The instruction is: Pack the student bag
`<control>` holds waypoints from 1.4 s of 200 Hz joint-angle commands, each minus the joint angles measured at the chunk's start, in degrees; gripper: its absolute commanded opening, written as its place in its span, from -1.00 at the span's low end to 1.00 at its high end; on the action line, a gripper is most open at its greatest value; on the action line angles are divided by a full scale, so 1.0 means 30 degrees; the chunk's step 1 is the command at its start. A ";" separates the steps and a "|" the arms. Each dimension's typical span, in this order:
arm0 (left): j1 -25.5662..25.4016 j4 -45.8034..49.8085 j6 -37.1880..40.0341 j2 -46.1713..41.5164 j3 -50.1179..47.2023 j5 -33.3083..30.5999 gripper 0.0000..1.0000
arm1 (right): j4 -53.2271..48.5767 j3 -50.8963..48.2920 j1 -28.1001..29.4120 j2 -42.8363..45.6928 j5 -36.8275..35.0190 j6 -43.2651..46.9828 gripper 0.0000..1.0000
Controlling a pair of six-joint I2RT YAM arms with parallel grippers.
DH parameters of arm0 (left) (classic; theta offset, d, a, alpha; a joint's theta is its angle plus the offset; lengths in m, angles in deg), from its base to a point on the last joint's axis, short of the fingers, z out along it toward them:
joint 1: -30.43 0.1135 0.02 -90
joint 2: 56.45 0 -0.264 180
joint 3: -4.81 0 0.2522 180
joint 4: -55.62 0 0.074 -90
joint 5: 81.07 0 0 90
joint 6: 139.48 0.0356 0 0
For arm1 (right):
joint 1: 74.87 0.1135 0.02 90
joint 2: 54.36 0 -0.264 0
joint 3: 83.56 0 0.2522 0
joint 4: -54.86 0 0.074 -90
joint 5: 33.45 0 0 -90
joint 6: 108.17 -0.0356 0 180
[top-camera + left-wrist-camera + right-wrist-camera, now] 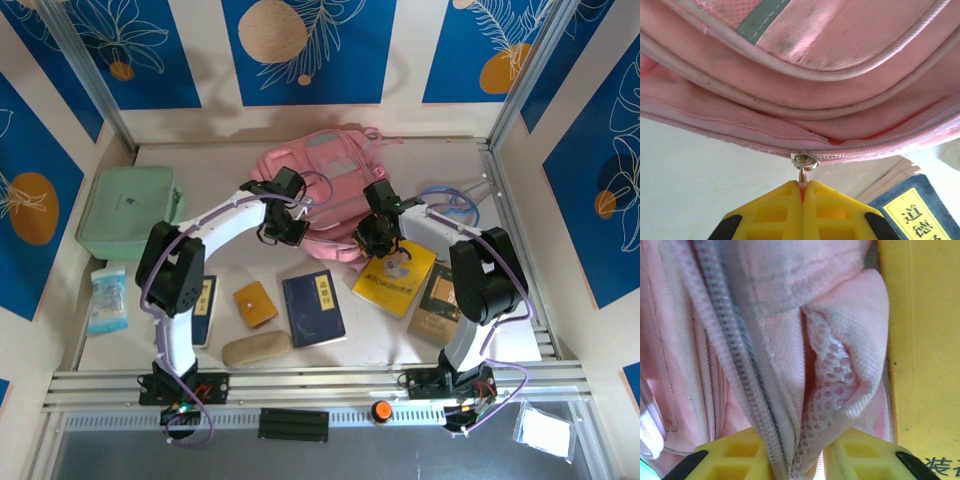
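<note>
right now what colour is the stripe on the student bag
Grey stripe on the pink student bag, clearest in the left wrist view.

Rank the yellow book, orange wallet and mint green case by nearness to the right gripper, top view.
1. Yellow book, beside the right gripper.
2. Orange wallet, centre-left, near edge.
3. Mint green case, far left.

Zip case [128, 212] left of student bag [330, 160]
</note>
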 commanded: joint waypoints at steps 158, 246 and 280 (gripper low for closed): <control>0.4056 0.0278 0.0046 0.3661 0.4561 -0.7426 -0.82 | 0.2305 0.2232 0.1401 -0.0344 0.1714 0.3631 -0.72; 0.5110 -0.1787 -0.3704 -0.4005 -0.1721 -0.6598 0.60 | 0.2537 0.8589 0.4189 -0.5737 0.5033 0.4843 -0.44; 0.5241 -0.2692 -0.3954 -0.6449 -0.3244 -0.5733 0.97 | 0.2418 0.7565 0.4076 -0.3959 0.4567 0.6400 0.16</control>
